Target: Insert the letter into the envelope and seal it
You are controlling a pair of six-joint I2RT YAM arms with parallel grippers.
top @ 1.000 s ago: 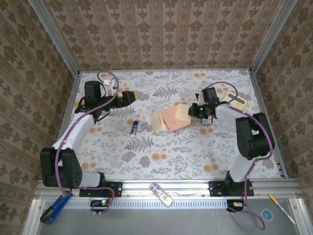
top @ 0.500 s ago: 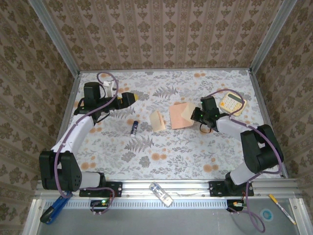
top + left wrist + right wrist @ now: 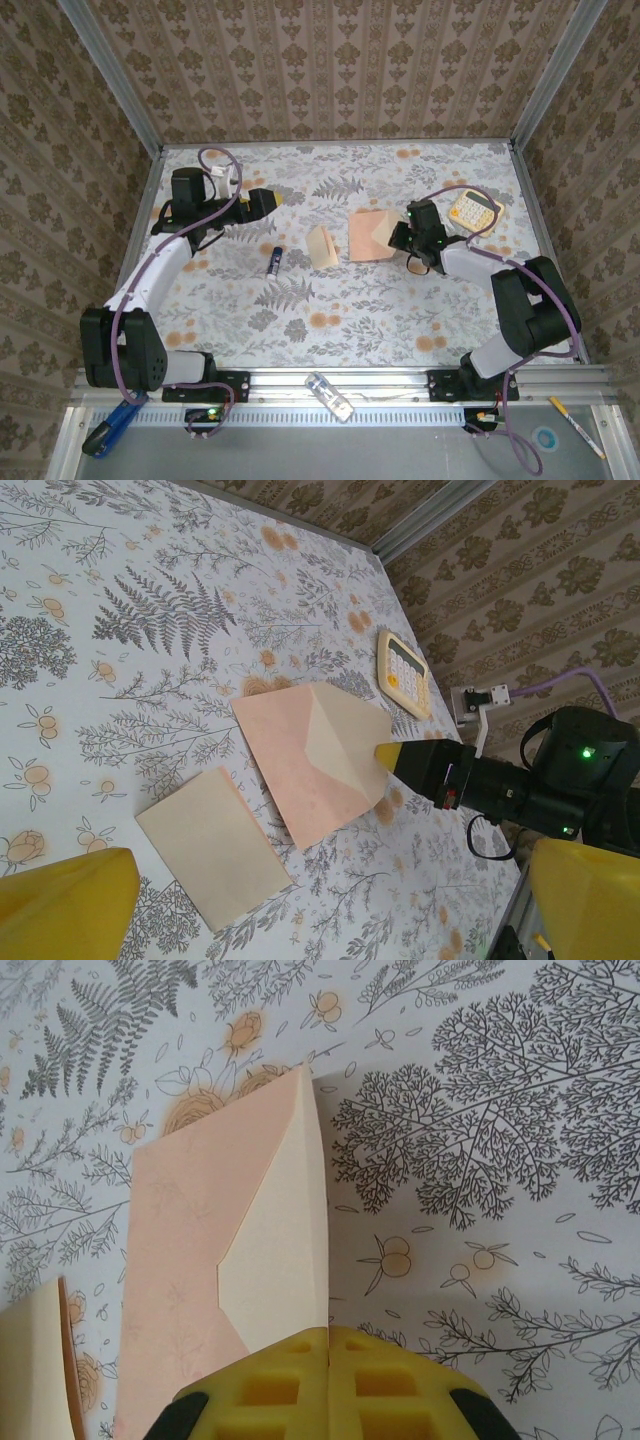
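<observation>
Fern-printed desk [image 3: 350, 300]: well left of the envelope [image 3: 362, 240], the left end effector [image 3: 270, 198] is hanging wide open. The letter [image 3: 321, 246] is lying flat just left of the envelope, not yet inside. On the envelope's right side, the right end effector [image 3: 387, 752] is pinching the cream flap [image 3: 350, 735] with closed fingers. Any tug is risking a torn flap or a dragged envelope.

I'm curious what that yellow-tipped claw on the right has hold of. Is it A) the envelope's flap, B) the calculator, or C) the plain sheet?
A: the right gripper is closed on the pale flap tip of the envelope, while the letter lies apart beside it.
</observation>
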